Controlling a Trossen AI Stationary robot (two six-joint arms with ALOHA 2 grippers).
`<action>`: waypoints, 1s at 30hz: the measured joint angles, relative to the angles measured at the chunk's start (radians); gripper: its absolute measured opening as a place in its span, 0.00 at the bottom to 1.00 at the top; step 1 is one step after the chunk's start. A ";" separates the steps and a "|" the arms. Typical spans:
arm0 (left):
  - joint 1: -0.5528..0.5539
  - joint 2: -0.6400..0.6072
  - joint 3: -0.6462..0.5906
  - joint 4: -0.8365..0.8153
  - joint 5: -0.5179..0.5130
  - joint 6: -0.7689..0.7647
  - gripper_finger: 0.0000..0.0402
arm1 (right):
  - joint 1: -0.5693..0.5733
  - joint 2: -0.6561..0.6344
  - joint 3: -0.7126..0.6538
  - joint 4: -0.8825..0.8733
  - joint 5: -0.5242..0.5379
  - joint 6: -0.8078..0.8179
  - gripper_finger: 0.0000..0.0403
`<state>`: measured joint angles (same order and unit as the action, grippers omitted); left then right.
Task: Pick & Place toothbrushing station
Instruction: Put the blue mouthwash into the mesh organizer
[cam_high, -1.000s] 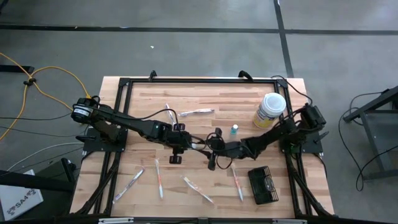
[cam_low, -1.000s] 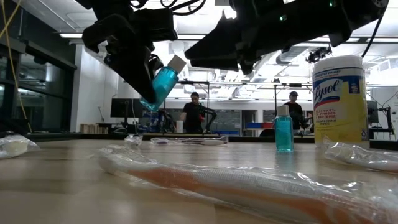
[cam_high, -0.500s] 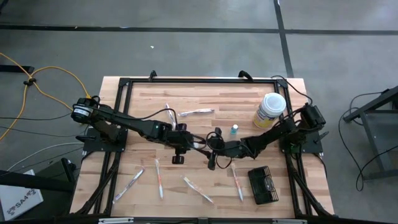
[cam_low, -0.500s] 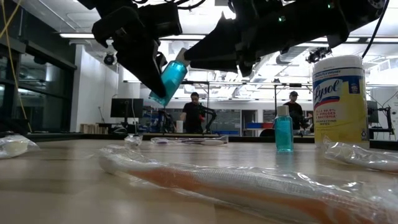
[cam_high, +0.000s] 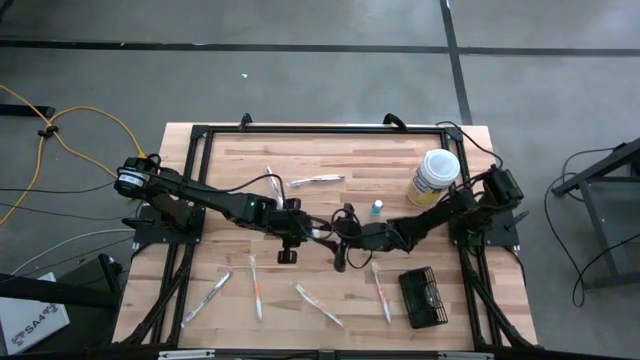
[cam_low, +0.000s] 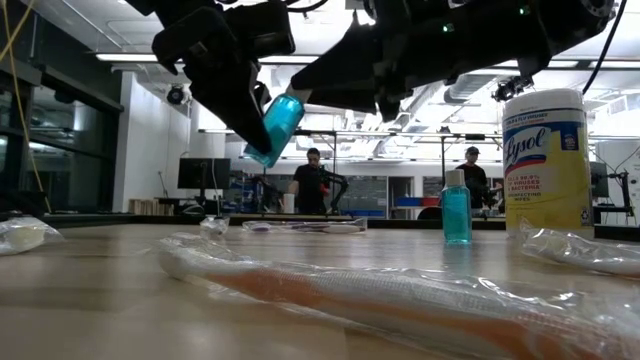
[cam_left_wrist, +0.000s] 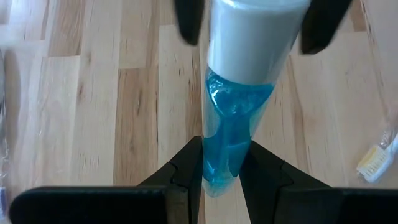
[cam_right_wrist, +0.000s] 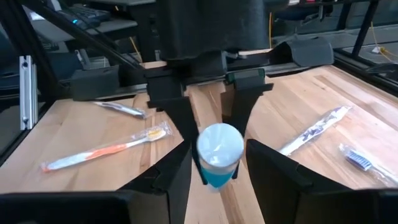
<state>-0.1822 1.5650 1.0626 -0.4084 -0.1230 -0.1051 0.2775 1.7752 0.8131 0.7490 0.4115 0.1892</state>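
While left gripper (cam_left_wrist: 221, 177) pinches base of blue bottle (cam_low: 274, 128) mid-air over table centre, you are at hand-over step. Right gripper (cam_right_wrist: 217, 163) fingers wide, straddling white cap end, not yet closed. Next: close right on cap, then release left. Toothbrushing station (cam_high: 423, 298) sits near right front table edge, well apart; carry bottle there. Second blue bottle (cam_high: 378, 209) stands beside yellow canister (cam_high: 434, 177).

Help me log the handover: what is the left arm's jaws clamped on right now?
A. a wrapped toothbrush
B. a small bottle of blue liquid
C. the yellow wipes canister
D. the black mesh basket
B: the left gripper pinches the small blue bottle, whose white cap points toward the right gripper.
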 joint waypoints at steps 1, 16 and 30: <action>0.000 0.000 0.000 0.002 0.000 0.000 0.20 | -0.002 0.000 0.000 0.000 0.001 0.001 0.36; 0.000 0.000 0.000 0.033 0.000 0.003 0.20 | -0.004 0.000 0.000 0.018 -0.045 -0.002 0.36; 0.000 0.000 0.000 0.028 0.015 0.010 0.20 | -0.004 0.000 0.000 0.019 -0.044 -0.002 0.36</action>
<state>-0.1822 1.5650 1.0626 -0.3805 -0.1076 -0.0956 0.2733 1.7752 0.8131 0.7677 0.3672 0.1871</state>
